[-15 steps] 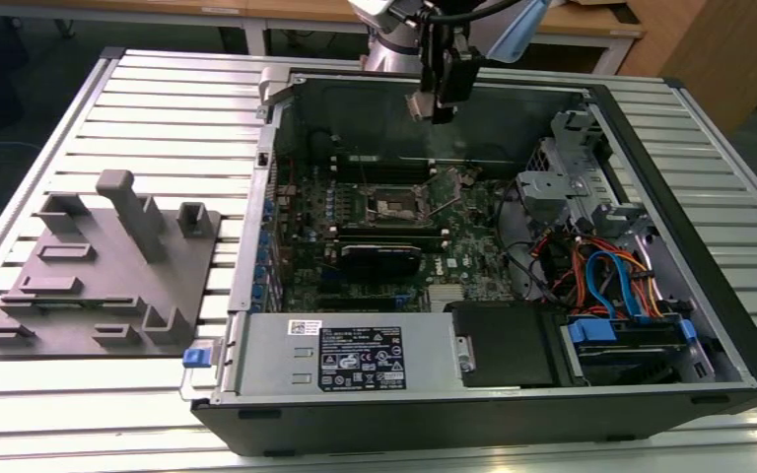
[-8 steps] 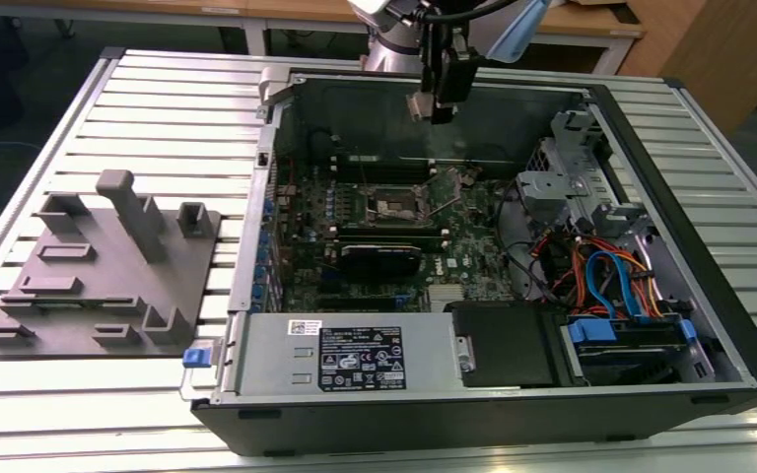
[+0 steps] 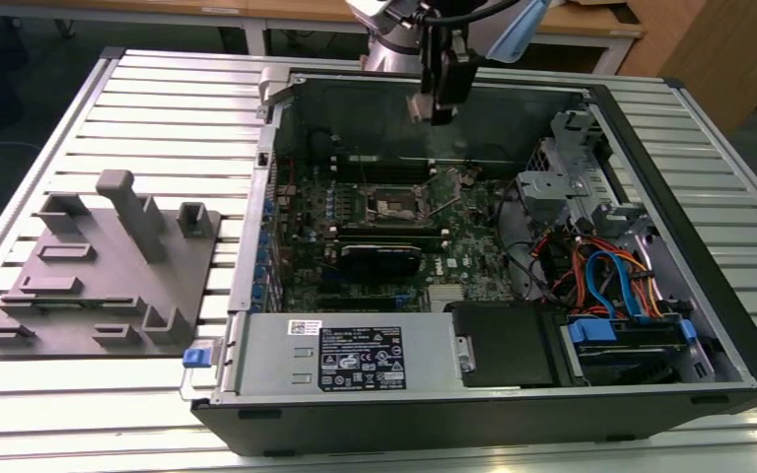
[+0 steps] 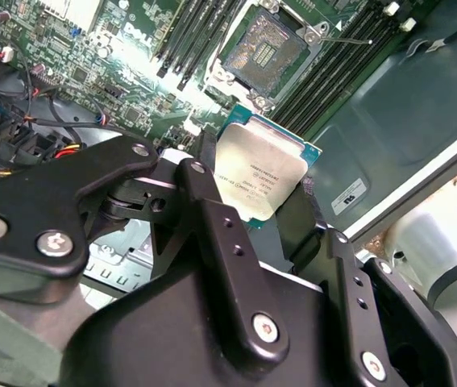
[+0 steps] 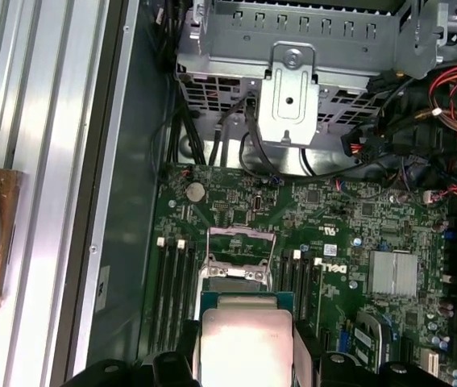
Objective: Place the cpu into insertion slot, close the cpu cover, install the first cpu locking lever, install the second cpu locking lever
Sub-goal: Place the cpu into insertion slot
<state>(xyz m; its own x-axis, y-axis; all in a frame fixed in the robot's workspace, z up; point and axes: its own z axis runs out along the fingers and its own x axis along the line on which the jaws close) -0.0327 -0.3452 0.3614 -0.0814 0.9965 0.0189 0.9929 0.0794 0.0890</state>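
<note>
gripper pinches the cpu by two opposite edges, its black fingers pressed against the chip on either side. in the exterior view the gripper hangs over the far part of an open computer case, high over the board and touching nothing inside.

largest of all is the slatted metal table, which carries the case. to the exterior view's left of the case lies a grey fixture plate with upright blocks on it. inside the case, along the near wall, sits the grey labelled power supply box, and a bundle of orange and blue cables fills the side toward the exterior view's right. the green motherboard covers the floor of the case, with a long black module lying across it.

the insertion slot sits on the board just beyond that module, a dark square with a silvery border. in the second wrist view the insertion slot is open and bare, its contact field showing, and a thin wire lever sticks out beside it.

the cpu is well apart from the slot, up in the air with its silvery top showing in both wrist views. in the first wrist view the cpu overlaps the near edge of the insertion slot.
</note>
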